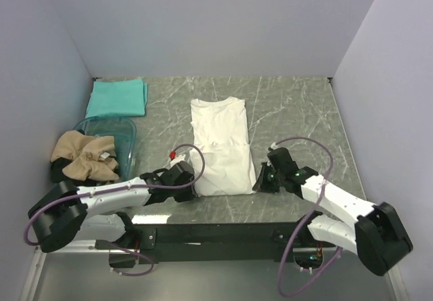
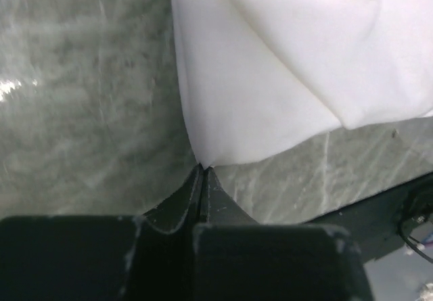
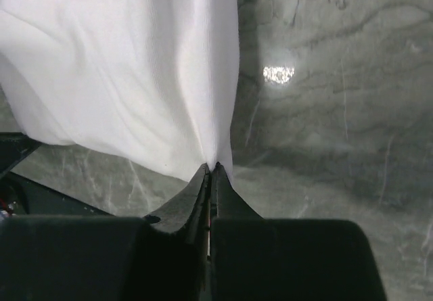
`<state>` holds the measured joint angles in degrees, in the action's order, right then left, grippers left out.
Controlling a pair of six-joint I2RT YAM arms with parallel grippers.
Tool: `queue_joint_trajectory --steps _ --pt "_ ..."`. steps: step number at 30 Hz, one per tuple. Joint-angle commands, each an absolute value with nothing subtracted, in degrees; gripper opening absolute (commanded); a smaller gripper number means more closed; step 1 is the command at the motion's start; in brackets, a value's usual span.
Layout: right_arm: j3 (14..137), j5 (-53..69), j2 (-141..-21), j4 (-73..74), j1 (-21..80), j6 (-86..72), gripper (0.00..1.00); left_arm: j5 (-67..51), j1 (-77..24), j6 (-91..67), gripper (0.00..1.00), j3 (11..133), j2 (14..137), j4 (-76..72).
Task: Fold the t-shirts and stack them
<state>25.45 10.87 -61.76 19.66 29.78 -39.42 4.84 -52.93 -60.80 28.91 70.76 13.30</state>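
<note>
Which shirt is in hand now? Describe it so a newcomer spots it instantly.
Look at the centre of the grey marble table, just ahead of both arms. The white t-shirt lies there as a long strip, near corners pinched by the left gripper and right gripper. It is the only white one: the teal t-shirt lies folded far left, the tan t-shirt bunched at the bin.

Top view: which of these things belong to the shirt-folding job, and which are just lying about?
Job: white t-shirt, its near corners pinched by the left gripper and right gripper; folded teal t-shirt; bunched tan t-shirt.
Also job: clear blue-tinted bin; table.
Lying about: nothing.
</note>
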Motion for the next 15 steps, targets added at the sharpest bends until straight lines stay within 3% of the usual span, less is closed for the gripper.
queue_joint_trajectory --steps 1,8,15 --pt "25.4 8.97 -56.35 25.39 31.02 -42.18 0.0 7.38 -56.24 -65.39 0.01 28.65 66.45 14.67" --pt "31.02 5.45 -50.8 28.83 31.2 -40.7 0.0 10.18 -58.1 -65.21 0.01 31.02 60.92 17.48" --pt "41.38 2.9 -54.31 28.49 30.68 -37.88 0.0 20.55 -57.83 -58.03 0.01 40.14 57.83 18.9"
